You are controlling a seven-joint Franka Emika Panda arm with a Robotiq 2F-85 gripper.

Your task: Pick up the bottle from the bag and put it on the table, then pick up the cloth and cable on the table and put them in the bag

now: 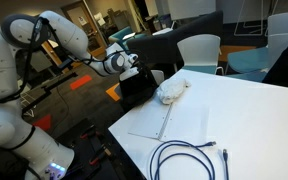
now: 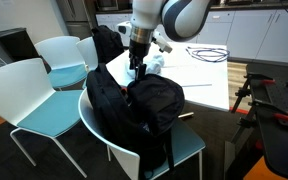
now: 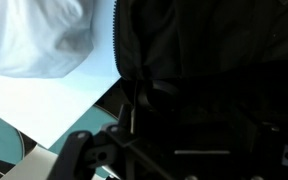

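Note:
The black bag [image 2: 134,102] sits on a teal chair at the table's edge, its top open; it also shows as the bag [image 1: 136,88] and fills the wrist view as the bag [image 3: 214,60]. My gripper [image 2: 136,70] hangs just above the opening, fingers down and open, holding nothing; from the other side the gripper [image 1: 130,66] is over the bag. The bottle is hidden in the dark interior. The white-grey cloth [image 1: 171,90] lies on the white table [image 1: 244,120] beside the bag, cloth [image 3: 34,35]. The dark cable [image 1: 189,158] lies in loops near the front edge, cable [image 2: 206,52].
An open spiral notebook lies between cloth and cable. White-and-teal chairs [image 2: 29,95] stand round the table. A chair with another black backpack on it is behind the bag. The robot's base [image 1: 55,162] stands beside the table.

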